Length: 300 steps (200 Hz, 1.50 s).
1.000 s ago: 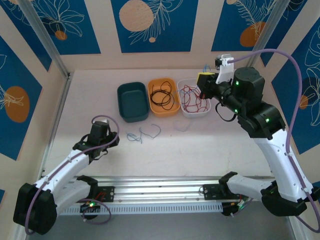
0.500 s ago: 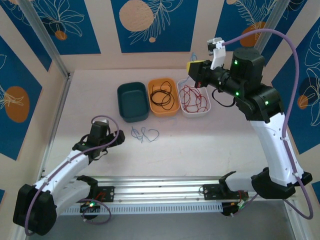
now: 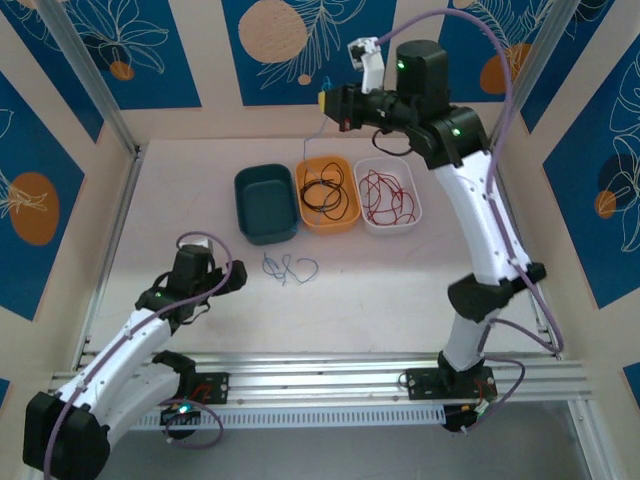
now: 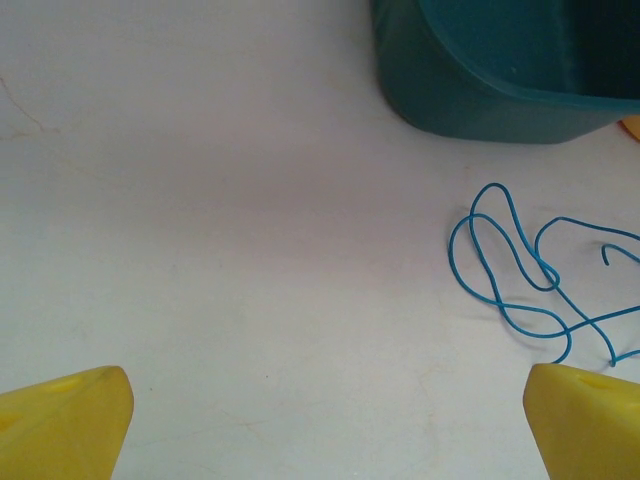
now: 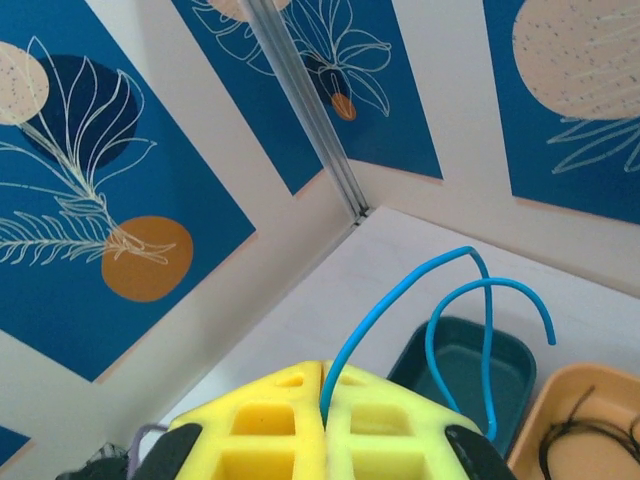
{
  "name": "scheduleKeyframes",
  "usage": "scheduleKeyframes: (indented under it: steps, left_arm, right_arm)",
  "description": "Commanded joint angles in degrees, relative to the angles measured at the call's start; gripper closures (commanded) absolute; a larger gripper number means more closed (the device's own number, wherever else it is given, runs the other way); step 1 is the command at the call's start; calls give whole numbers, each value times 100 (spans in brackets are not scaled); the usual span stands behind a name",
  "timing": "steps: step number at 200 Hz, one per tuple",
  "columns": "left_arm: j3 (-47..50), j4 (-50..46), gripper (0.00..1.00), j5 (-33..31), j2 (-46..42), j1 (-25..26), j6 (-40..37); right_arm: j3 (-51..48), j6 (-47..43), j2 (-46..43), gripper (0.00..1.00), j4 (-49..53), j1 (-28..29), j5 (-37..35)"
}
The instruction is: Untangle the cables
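Top external view: the right claw (image 3: 328, 103) is raised high over the far edge of the surface (image 3: 400, 280), beyond the orange bin (image 3: 325, 161). Through the right wrist camera its fingers are seen pressed together on a blue cable (image 5: 400, 290), which arcs up from the tips. The left claw (image 3: 238, 277) is held low at the near left, spread wide and empty. A second blue cable (image 3: 288, 268) is laid in loose loops on the surface just right of it, on the near side of the teal bin (image 3: 265, 205). A black cable (image 3: 325, 197) is coiled in the orange bin, and a red cable (image 3: 385, 197) in the white bin (image 3: 388, 161).
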<state>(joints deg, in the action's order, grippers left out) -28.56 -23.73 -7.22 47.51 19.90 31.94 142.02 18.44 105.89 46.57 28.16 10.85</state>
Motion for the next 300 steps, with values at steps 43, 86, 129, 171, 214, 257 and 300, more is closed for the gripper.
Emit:
scheduleKeyframes:
  steps: [43,86,129,171,214,257,300]
  left_arm:
    - [26,-318,0,-248,-479,-38,-73]
    - [53,-351,0,-289,-591,-36,-37]
    - [87,-419,0,-274,-744,-38,-28]
    - [95,-511,0,-394,-1015,-37,59]
    - [49,-593,0,-493,-1117,-43,107]
    - [-271,-793,0,-424,-616,-48,-171]
    - [-215,-631,0,-337,-488,-41,-37]
  right_arm:
    - [1682,-53,1417,100,23,24,118]
    - [1230,-14,1513,100,-838,84,243]
    - [1235,-299,1963,100,-704,242,33]
    - [1162,-647,2476,100,-340,517,-97]
    - [852,-729,2769,100,-56,690,-206]
    - [361,-497,2956,100,3,740,-181]
    - [418,-638,3487,100,274,977,-580]
